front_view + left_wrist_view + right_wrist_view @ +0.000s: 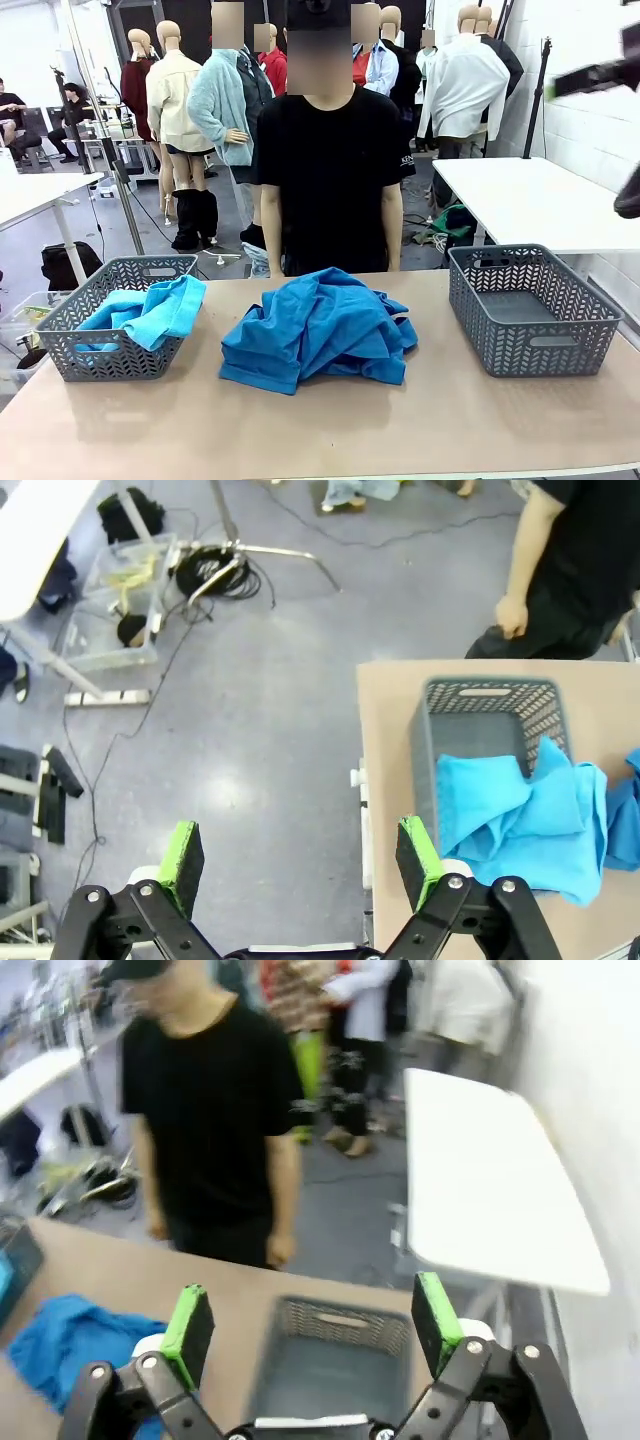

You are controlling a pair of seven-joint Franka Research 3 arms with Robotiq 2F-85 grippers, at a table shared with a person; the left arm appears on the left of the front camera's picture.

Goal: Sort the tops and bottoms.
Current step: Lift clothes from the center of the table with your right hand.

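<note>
A heap of bright blue garments [315, 330] lies in the middle of the table, crumpled so that tops and bottoms cannot be told apart. A lighter turquoise garment [150, 310] hangs over the rim of the left grey basket [75, 355]. My left gripper [300, 855] is open and empty, high over the floor beside the table's left edge, with that basket [470, 705] and the turquoise garment [525, 815] to its right. High above the empty right basket [335, 1360], my right gripper [310, 1330] is open and empty; the blue heap [65, 1350] is at lower left.
A person in a black shirt [330, 170] stands at the far edge, arms down. The right grey basket [530, 305] holds nothing. My right arm [600, 72] shows blurred at upper right. A white table [530, 200] stands behind; cables and a stand base [225, 565] are on the floor.
</note>
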